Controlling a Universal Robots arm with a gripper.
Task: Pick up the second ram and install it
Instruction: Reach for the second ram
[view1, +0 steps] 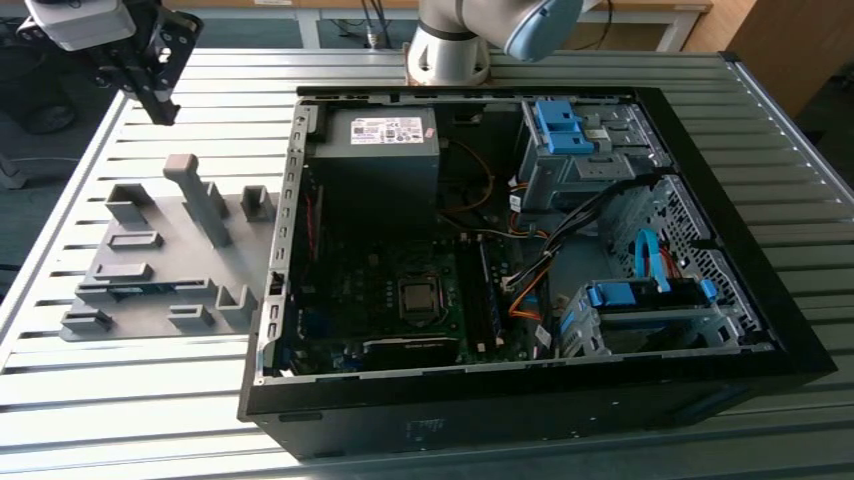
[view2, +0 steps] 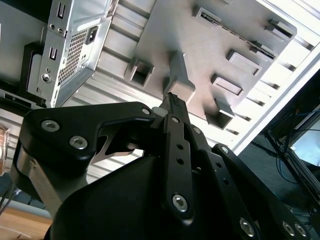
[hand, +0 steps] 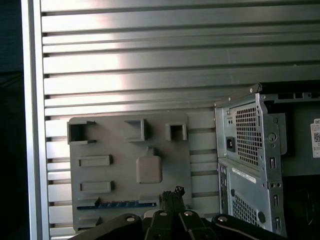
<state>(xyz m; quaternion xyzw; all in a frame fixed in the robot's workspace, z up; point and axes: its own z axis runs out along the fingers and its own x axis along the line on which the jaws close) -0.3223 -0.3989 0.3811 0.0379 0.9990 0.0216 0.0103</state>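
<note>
Well apart: the gripper (view1: 163, 110), fingers pinched together and empty, hovers beyond the grey fixture's (view1: 180, 255) far end; the second ram (view1: 147, 288) sits slotted along its near edge, long axis running across the exterior view

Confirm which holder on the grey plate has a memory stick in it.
The long low holder at the plate's near end in the exterior view: the second ram, a dark blue-green strip, lies in it. The others look bare grey.
</note>
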